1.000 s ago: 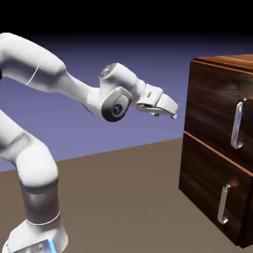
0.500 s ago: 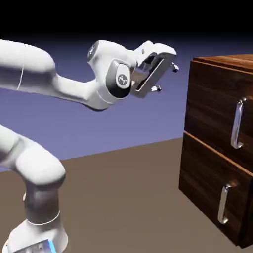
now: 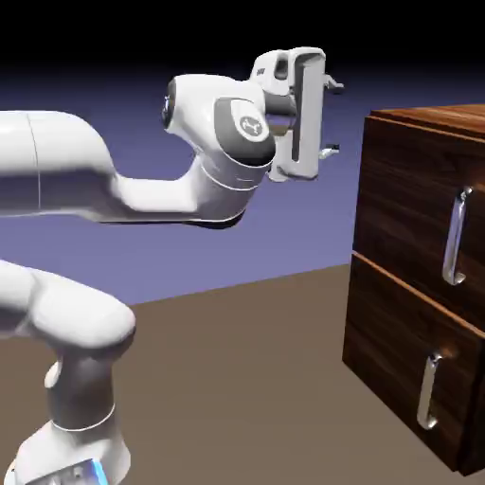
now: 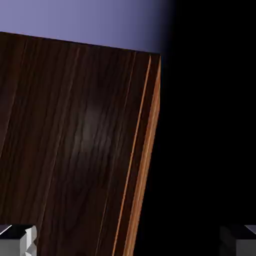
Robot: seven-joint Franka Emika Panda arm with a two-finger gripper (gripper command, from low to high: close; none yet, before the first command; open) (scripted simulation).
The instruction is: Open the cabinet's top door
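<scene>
Approach stage, I judge: tool (image 3: pixel 335 118) spread wide and empty, upper middle of exterior view; top door (image 3: pixel 407 204) shut at right, next move wants fingers brought around its handle (image 3: pixel 457 237).

The cabinet's dark wood-grain top door (image 3: pixel 407 199) is closed, its silver bar handle (image 3: pixel 457 237) standing upright.

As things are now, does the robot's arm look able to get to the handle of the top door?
Probably yes: the gripper is open and nothing visible stands between it and the top door's handle, though it must likely come lower first.
</scene>
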